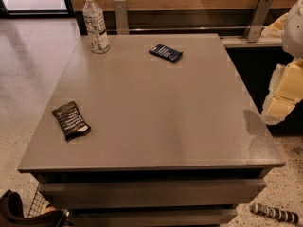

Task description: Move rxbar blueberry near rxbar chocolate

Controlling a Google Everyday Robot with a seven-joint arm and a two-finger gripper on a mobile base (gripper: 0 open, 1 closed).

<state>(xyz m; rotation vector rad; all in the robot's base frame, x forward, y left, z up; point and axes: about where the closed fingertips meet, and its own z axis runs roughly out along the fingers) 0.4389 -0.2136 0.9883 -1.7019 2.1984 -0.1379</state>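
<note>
The rxbar blueberry point(166, 53) is a flat navy-blue bar lying at the far middle of the grey table point(156, 112). The rxbar chocolate point(71, 121) is a black-brown bar with white text, lying near the table's front left corner. The two bars are far apart. My gripper point(278, 103), pale yellow and white, hangs off the table's right edge, well away from both bars and holding nothing that I can see.
A clear water bottle point(95, 23) with a white cap stands upright at the table's far left corner. A wooden wall with metal brackets point(258, 18) runs behind the table. A striped object point(277, 213) lies on the floor at the front right.
</note>
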